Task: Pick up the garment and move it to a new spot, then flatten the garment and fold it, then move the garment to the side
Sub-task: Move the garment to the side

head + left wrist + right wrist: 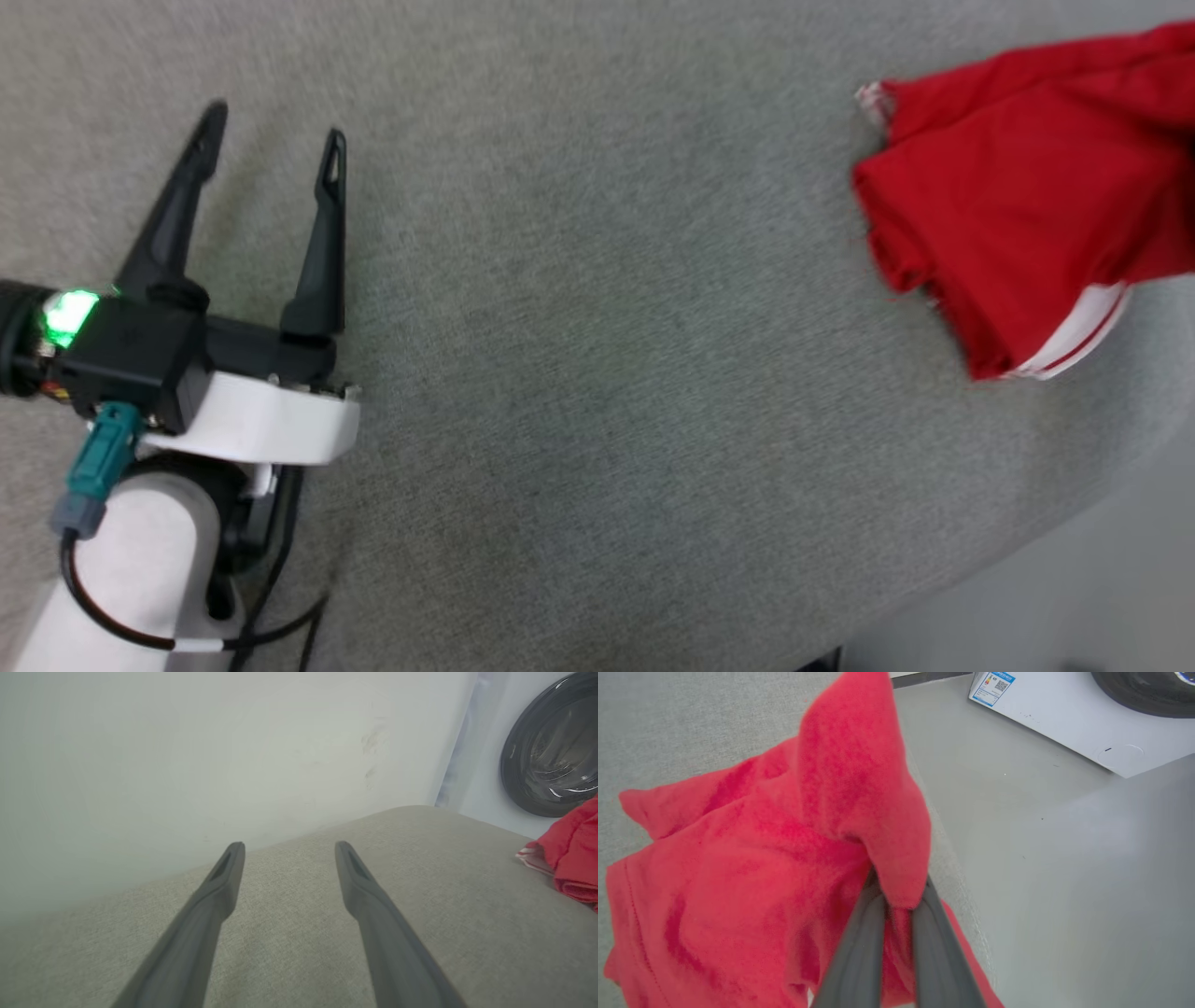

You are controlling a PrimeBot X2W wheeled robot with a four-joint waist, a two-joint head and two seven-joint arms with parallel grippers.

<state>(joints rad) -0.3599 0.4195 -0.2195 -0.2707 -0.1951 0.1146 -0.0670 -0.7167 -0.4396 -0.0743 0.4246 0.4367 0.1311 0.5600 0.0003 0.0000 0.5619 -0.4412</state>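
Wide grey cushion (597, 392) of coarse woven fabric, stretching across the head view.

Over the cushion's far-left part: left gripper (274, 123), two long dark fingers spread well apart, nothing between them. White forearm and black cable trailing behind it, small green light glowing on the wrist housing. In the left wrist view, the same two fingers parted above bare cushion, tips pointing toward a pale wall (187, 765) rising just behind the cushion's far edge.

Toward the cushion's far-right part, close to its curved rim: the garment (1018, 215), red, thin and soft, crumpled into loose folds. White band striped in red along one hem, and a scrap of red-white trim at the end nearest the cushion's middle.

In the right wrist view: right gripper (896, 896), fingers drawn close together and pinched on a peak of the red fabric, tips buried under a draped fold. Rest of the cloth spreading down beside the cushion's edge. Lower folds either resting on the cushion or hanging just clear of it, impossible to tell which.

Beyond the cushion's rim: smooth grey floor (1064, 868), and on it a white washing machine (1064, 714) with a dark round door and a small printed label at one corner.
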